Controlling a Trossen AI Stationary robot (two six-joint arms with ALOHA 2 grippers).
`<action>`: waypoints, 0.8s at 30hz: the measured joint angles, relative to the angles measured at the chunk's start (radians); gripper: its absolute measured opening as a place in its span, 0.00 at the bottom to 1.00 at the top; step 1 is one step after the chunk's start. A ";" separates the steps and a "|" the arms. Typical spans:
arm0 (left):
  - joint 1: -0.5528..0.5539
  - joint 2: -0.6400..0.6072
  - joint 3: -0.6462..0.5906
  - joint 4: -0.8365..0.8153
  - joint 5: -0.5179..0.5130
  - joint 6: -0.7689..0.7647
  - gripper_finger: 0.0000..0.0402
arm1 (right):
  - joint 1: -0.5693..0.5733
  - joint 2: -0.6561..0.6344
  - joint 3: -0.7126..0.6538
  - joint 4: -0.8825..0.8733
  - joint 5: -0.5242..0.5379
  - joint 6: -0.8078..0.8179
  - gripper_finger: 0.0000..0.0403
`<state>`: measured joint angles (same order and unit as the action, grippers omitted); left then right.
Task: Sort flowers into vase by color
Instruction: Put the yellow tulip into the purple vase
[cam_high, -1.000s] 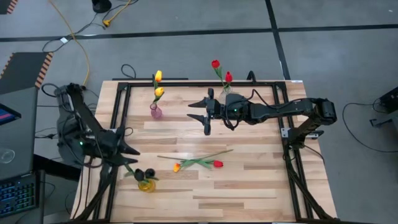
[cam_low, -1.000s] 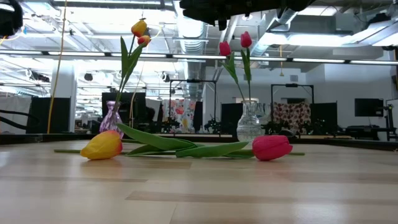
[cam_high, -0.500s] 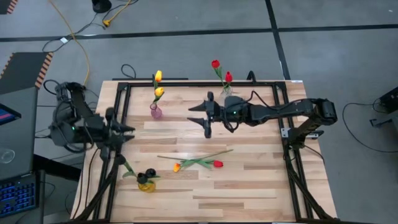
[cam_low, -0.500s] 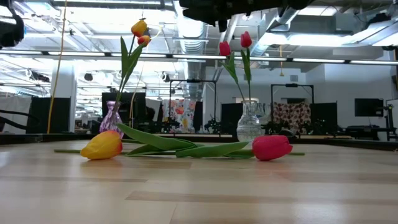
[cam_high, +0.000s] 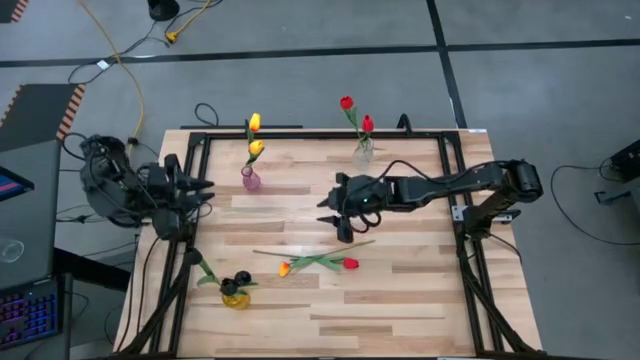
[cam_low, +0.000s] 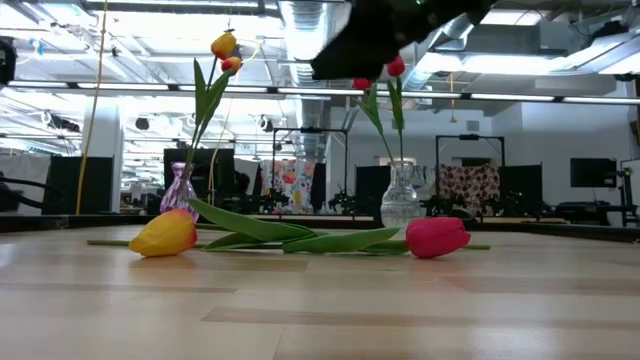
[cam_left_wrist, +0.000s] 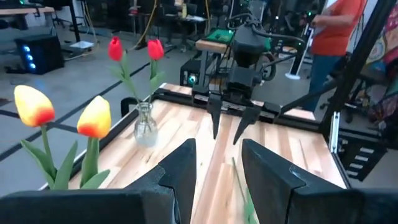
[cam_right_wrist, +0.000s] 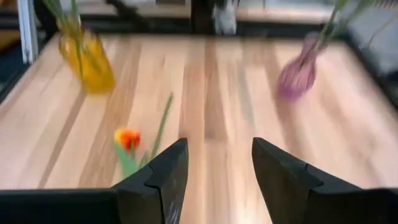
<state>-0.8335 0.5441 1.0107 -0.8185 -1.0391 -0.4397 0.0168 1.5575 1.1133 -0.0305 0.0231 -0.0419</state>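
Only from the left wrist, a person (cam_left_wrist: 333, 37) beyond the table (cam_left_wrist: 298, 140)

tulips (cam_high: 318, 262): 9 (dark ones maybe 3) | vases (cam_high: 250, 180): 3

We are looking past right gripper (cam_right_wrist: 214, 171), its two dark fingers (cam_right_wrist: 155, 177) standing apart, nothing sitting between them. Wooden table (cam_right_wrist: 217, 87) is stretching ahead, planks running away from us. Yellow vase (cam_right_wrist: 90, 59) is standing far off at about 10 o'clock, green stems rising out. Purple vase (cam_right_wrist: 298, 71) is standing at about 2 o'clock, stems leaning. Yellow-orange tulip (cam_right_wrist: 127, 138) is lying flat just beyond one finger, its green stem (cam_right_wrist: 163, 121) pointing back toward us. View is blurring.
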 joint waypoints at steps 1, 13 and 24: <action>0.009 0.004 0.000 -0.001 0.011 0.000 0.29 | 0.004 0.001 0.000 -0.030 -0.001 0.018 0.51; 0.111 0.137 -0.001 -0.003 0.067 0.054 0.29 | 0.026 0.001 0.000 -0.198 -0.082 0.174 0.51; 0.294 0.231 -0.001 0.070 0.218 0.134 0.29 | 0.068 0.001 -0.003 -0.192 -0.082 0.176 0.51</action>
<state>-0.5395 0.7754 1.0096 -0.7487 -0.8212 -0.3056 0.0852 1.5585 1.1105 -0.2224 -0.0586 0.1341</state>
